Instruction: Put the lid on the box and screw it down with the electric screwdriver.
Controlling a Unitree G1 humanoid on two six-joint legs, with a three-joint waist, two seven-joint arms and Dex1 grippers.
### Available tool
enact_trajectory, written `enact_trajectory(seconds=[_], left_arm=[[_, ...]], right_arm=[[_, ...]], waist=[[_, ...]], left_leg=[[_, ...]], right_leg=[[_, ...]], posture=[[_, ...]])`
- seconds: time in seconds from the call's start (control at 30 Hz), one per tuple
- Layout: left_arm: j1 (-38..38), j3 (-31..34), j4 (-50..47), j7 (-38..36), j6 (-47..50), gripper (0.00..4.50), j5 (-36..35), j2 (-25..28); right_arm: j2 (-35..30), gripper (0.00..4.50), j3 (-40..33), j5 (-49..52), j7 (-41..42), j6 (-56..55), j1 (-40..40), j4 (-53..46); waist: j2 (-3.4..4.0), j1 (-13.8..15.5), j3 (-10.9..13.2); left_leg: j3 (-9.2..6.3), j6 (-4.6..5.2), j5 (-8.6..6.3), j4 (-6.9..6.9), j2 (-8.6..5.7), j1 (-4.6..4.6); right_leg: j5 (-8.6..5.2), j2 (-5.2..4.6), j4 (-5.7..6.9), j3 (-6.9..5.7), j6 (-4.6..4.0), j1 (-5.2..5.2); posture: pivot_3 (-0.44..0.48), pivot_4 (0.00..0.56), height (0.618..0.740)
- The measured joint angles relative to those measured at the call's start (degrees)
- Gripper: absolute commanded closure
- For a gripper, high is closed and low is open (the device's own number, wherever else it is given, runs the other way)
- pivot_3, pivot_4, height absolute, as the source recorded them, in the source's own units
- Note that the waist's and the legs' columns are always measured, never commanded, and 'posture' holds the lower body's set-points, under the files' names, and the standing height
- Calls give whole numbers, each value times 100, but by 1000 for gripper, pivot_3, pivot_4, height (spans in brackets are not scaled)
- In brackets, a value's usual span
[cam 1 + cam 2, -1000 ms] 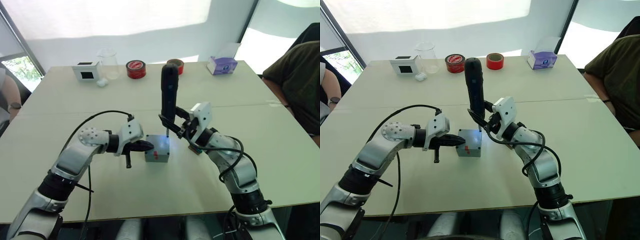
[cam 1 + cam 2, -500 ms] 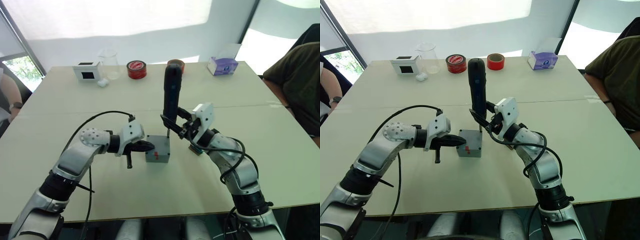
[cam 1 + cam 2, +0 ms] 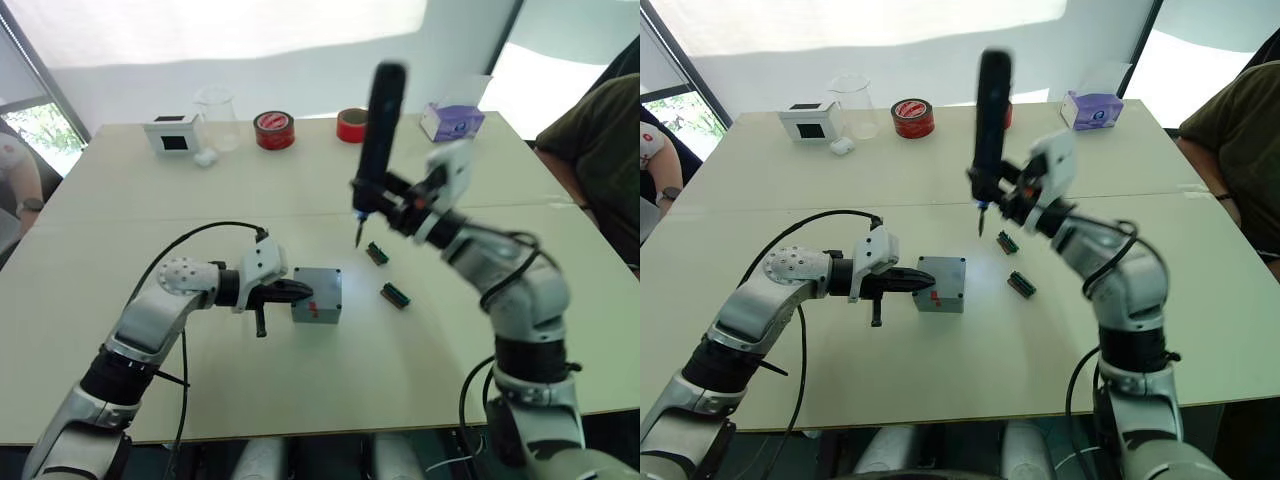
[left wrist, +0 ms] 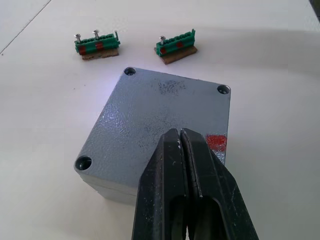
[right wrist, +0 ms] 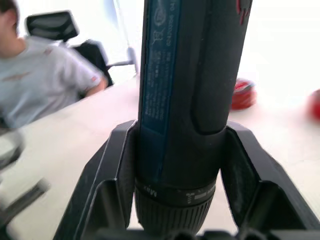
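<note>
The lid (image 4: 165,120) sat on the box (image 3: 318,310) at bench (image 3: 200,400) centre; the left gripper (image 3: 296,291), fingers closed together, pressed at its 9 o'clock edge, seemingly to steady it; the right gripper (image 3: 395,205) clasped the electric screwdriver (image 3: 376,140) upright, bit pointing down toward the table, beside two green screw holders (image 4: 97,45).

Silver-grey jointed arms, black cables looped outside, white wrist blocks, 2 black fingers (image 4: 192,200) each.

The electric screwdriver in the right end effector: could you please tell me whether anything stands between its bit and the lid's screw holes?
Nothing visible does. The electric screwdriver hangs upright in the right end effector, above the bare table beyond the lid. The left end effector, shut, rests on the lid's left edge, away from three corner holes.
</note>
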Motion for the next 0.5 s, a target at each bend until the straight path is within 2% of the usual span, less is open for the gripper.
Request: enact_trajectory(seconds=[0.1,0.13,0.2,0.27,0.33,0.5], left_arm=[[133,390,-24,196,544,4500,-552,-244],[173,620,-45,286,842,4500,-848,-287],[184,872,-198,302,1104,4500,-1117,-124],[202,1215,-559,205,1394,4500,-1412,340],[219,1316,-923,72,1559,4500,-1649,590],[320,1275,-1481,-146,1735,4500,-1949,915]], right_arm=[[-650,2665,-593,867,-268,1391,-764,427],[-1116,2665,-778,1063,-320,2196,-1147,818],[-1830,2665,-760,1034,-369,3110,-1410,1267],[-2629,2665,-498,848,-370,3969,-1161,1665],[-3061,2665,-99,815,-280,4276,-658,2029],[-3393,2665,696,958,-22,4314,-179,2850]], waist=[[23,-1,35],[17,3,66],[-13,34,99],[-18,38,103],[-15,24,106],[60,-116,163]], left_leg=[[3,1,0,-1,0,-12],[3,2,1,3,0,-16],[-3,2,1,3,4,-26],[-1,4,0,-7,4,-31],[9,14,-6,-4,-2,-38],[36,20,-6,57,-7,-114]], right_leg=[[0,-1,-4,-2,0,-8],[0,-3,-3,-3,-1,-10],[-12,-1,-5,-13,-21,-16],[-15,-6,-21,-15,-26,-15],[-16,-8,-31,-13,-26,-15],[7,6,0,-5,14,-86]], posture=[[0,150,740],[0,150,740],[0,150,740],[0,150,740],[0,150,740],[0,150,740]])
